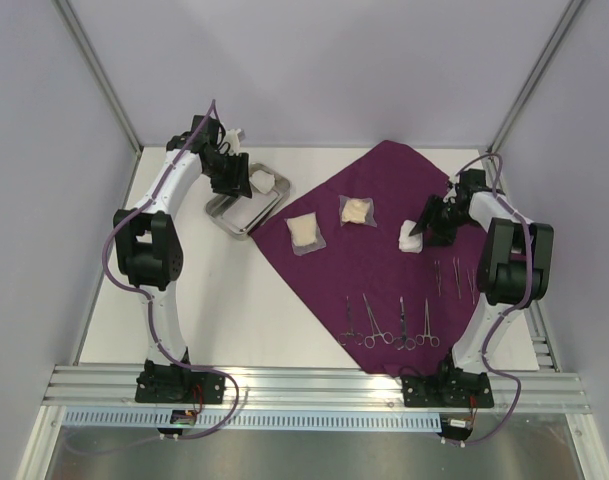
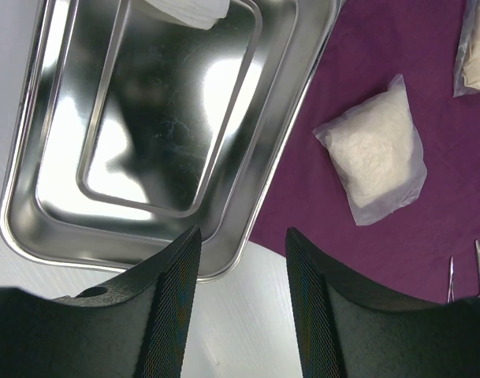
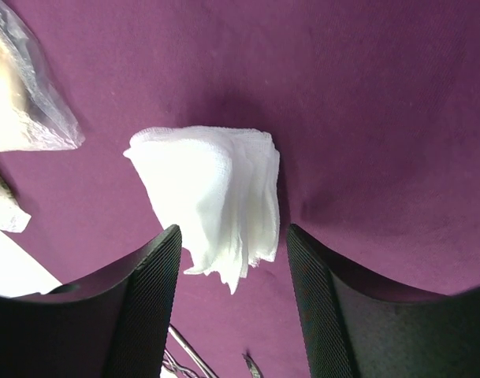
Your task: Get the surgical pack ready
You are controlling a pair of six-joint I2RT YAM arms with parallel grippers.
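R end effector [image 3: 232, 233] over gauze pad [image 3: 208, 185]

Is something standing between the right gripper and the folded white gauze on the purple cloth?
Nothing visible does. The right gripper is open directly over the gauze, which lies bare on the purple cloth; the bagged pad sits off to one side.

No writing, label, brand, number or sign can be read in any view. The steel tray [image 2: 145, 118], the clear bag of gauze [image 2: 377, 153], the folded white gauze [image 3: 212, 197] and the purple cloth [image 3: 366, 94] show plain surfaces only. The small parts at the arm bases [image 1: 179, 415] in the top view are too tiny to make out any marking.
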